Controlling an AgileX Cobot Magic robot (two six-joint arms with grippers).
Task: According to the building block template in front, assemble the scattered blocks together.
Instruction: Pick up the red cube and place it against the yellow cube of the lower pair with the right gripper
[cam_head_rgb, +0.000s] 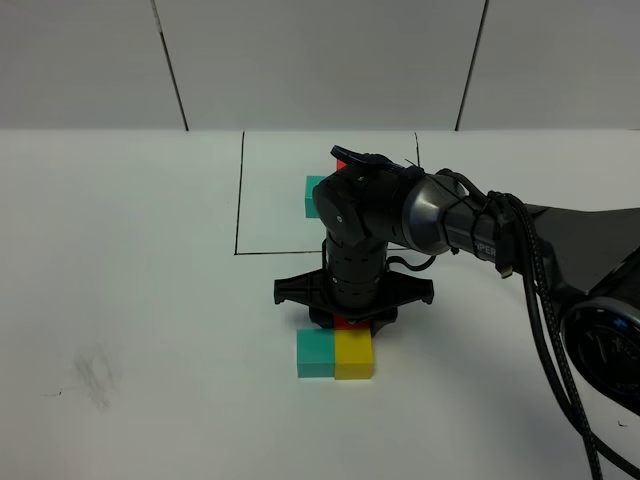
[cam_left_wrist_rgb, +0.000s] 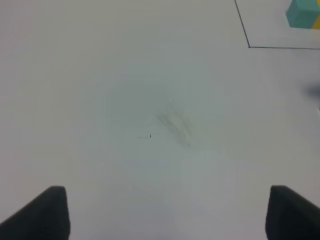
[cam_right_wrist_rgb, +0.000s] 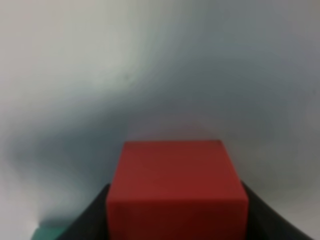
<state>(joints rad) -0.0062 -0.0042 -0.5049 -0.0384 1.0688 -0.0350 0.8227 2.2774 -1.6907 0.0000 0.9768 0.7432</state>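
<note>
Red cube (cam_right_wrist_rgb: 177, 192) is pinched by the right gripper (cam_head_rgb: 346, 322) directly behind the yellow cube (cam_head_rgb: 354, 355), which touches the teal cube (cam_head_rgb: 315, 353); release is judged next. The left gripper (cam_left_wrist_rgb: 162, 212) is spread.

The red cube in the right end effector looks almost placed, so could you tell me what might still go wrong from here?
1. The red cube sits right behind the yellow cube and teal cube; pressing forward could shove that pair out of line.
2. The right end effector hides the joint from above, so misalignment could go unnoticed.
</note>
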